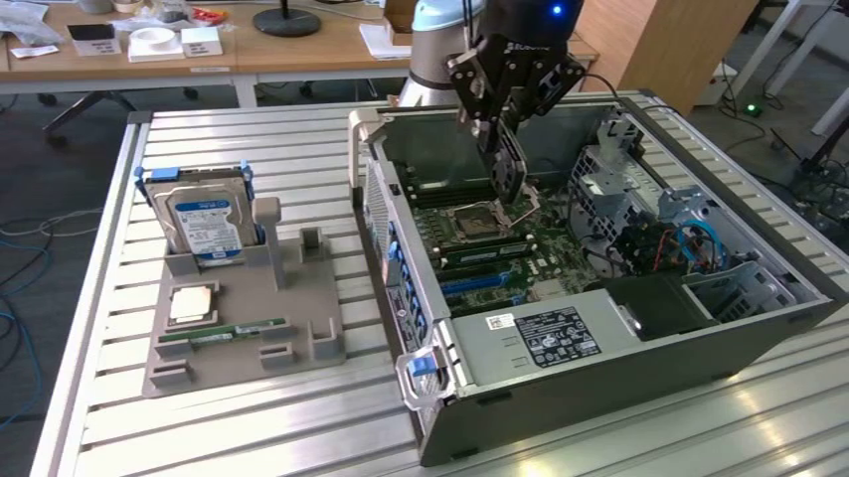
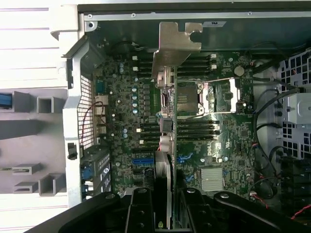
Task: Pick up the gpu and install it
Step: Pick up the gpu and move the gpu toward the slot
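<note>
Slatted metal tabletop [image 1: 239, 139] carries an open computer case [image 1: 597, 407], its motherboard [image 2: 223, 141] directly below the tool [image 2: 165, 213]. Clenched edge-on between the tool's fingers, the gpu [image 2: 165, 155] hangs over the board. It looks thin, stiff and light, yet fragile — best held by its upper edge, clear of the connector and the metal bracket [image 2: 175, 48].

— Where does the exterior view sit?
— High over the near edge of the counter [image 1: 265, 437], looking down and across it toward the desks behind. The whole open computer case [image 1: 597, 393] fits in, at middling range.
— And the wrist view?
— Close above that case, facing straight down into it, sighting along the gpu [image 2: 172, 53] clamped in the pincer [image 2: 165, 211].
— What do both share?
— The motherboard [image 2: 228, 145], the case's side wall, and part of the grey holder [image 1: 239, 308] beside it.
</note>
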Motion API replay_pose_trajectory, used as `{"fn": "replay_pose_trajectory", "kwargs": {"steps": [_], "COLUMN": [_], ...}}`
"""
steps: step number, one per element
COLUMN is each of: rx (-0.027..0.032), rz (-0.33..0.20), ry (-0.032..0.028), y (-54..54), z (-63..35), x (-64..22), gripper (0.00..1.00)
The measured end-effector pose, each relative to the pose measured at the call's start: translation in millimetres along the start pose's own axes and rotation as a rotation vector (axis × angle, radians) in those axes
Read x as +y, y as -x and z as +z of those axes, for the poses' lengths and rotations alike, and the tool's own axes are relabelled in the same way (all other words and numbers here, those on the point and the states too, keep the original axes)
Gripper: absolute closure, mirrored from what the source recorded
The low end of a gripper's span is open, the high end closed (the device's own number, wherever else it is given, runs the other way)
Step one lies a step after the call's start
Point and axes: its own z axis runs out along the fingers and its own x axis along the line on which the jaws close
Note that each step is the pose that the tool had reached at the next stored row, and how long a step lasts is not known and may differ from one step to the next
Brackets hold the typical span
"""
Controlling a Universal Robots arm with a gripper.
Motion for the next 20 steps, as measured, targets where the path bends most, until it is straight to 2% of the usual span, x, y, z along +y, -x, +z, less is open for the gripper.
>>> {"fn": "replay_pose_trajectory", "kwargs": {"steps": [17,20], "rx": [0.0,0.0], "rz": [0.0,0.0], "ry": [0.0001,0.0001], "y": [18.3,18.9], "z": [0.8,0.8], "x": [1.0,1.1], "gripper": [0.73,0.73]}}
